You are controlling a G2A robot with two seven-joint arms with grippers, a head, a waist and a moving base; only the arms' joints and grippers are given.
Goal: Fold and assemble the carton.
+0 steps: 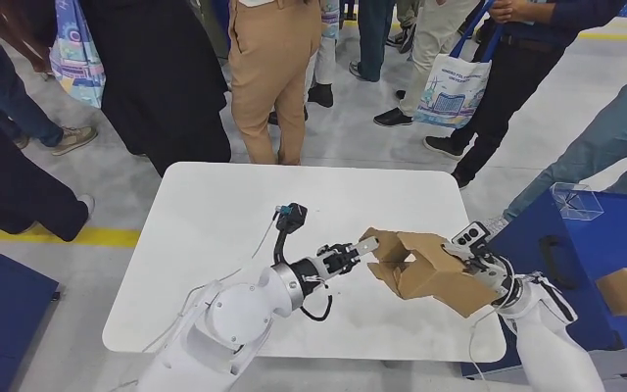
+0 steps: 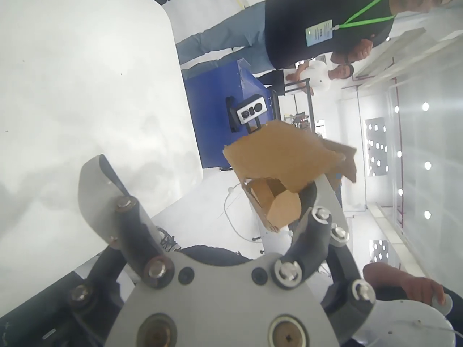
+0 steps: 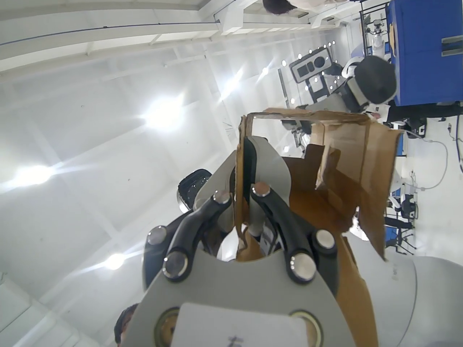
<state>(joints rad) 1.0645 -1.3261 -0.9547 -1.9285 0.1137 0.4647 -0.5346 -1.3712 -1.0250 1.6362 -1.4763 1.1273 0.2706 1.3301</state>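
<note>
A brown carton, partly folded with loose flaps, is held above the right side of the white table. My right gripper is shut on one of its walls; in the right wrist view that wall stands pinched between the fingers of the gripper, and the carton's open inside lies beyond. My left gripper is at the carton's left end, open. In the left wrist view its fingers are spread wide, and a folded flap of the carton lies against one finger.
Several people stand around the table's far and right sides, some with bags. A blue cabinet stands close to the right edge with a clear plastic box on it. A small black and blue device is mounted on my left arm with a cable.
</note>
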